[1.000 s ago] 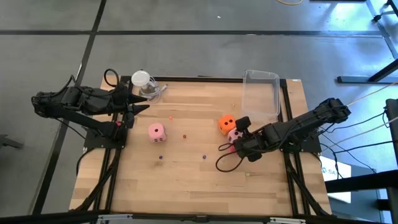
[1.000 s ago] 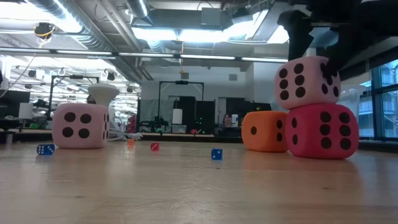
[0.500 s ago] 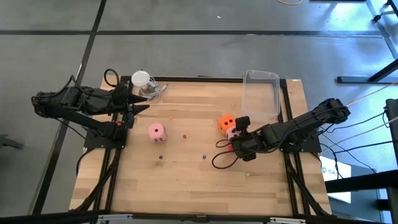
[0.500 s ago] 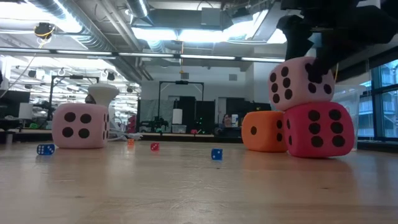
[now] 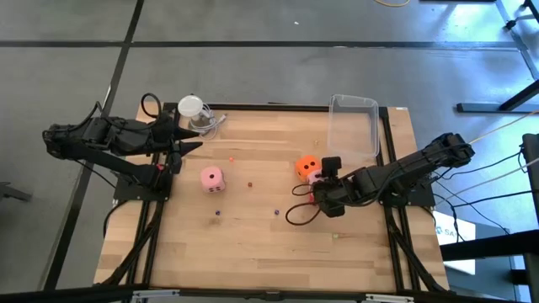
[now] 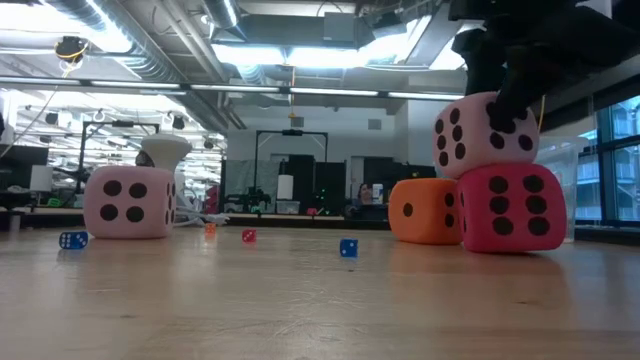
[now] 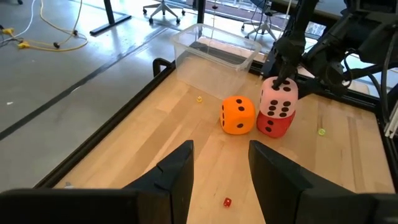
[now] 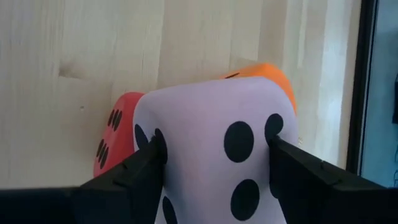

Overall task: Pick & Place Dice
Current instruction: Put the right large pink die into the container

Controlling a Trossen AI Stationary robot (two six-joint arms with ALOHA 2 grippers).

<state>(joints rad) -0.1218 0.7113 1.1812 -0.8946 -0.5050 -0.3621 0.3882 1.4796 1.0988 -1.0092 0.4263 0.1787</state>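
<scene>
Dice: a pale pink die (image 6: 486, 133) sits tilted on top of the red die (image 6: 512, 207), with the orange die (image 6: 426, 210) touching the red one's side, near the table's right edge. The right gripper (image 8: 211, 152) has its fingers (image 8: 140, 168) pressed against two opposite sides of the top pink die. Another pink die (image 5: 212, 178) sits well apart, left of centre. The left gripper (image 7: 219, 165) hangs part open, empty, over the table's (image 5: 253, 244) far left corner. A clear bin (image 5: 354, 124) stands beyond the stack.

Robotics lab: exposed ceiling ducts (image 6: 150, 40), strip lights (image 6: 300, 92), far equipment racks (image 6: 300, 170), office chairs (image 7: 165, 7), concrete floor (image 5: 253, 76).
</scene>
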